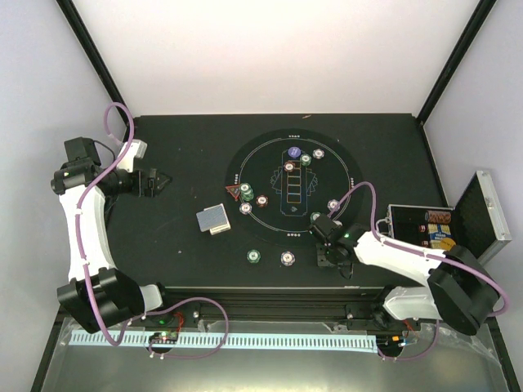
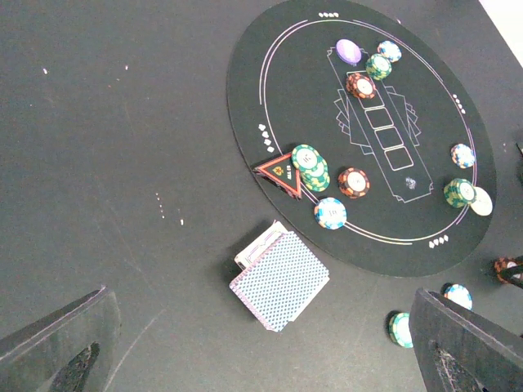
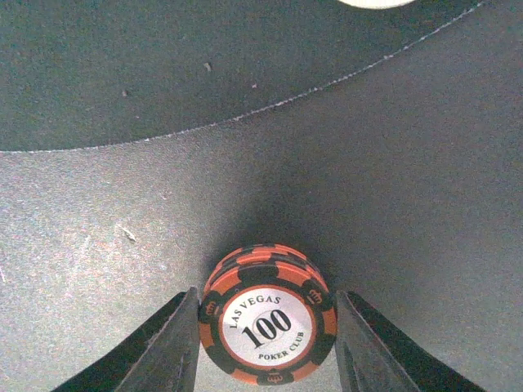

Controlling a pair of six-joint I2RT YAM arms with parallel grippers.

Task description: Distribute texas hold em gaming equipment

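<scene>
Because it is to be lifted off the table, the red-and-black round plastic poker chip (image 3: 267, 327) sits between the right gripper (image 3: 267, 300) fingers. I cannot tell whether they are clamped on it; the left gripper (image 2: 261, 347) is spread apart.

Red-brown chips (image 2: 360, 85): three. Two lie ahead of the left gripper (image 2: 261, 291); one red-brown chip (image 3: 267, 327) sits between the jaws of the right gripper (image 3: 266, 306).
Green chips (image 2: 378, 65): four spots, one of them a short stack.
Purple-white chips (image 2: 330, 213): four.
Red triangle marker (image 2: 280, 173): one.
Blue button (image 1: 292, 153): one.
White button (image 2: 480, 201): one.
Playing cards (image 2: 282, 282): one pile, just ahead of the left jaws; number of cards cannot be told.
</scene>
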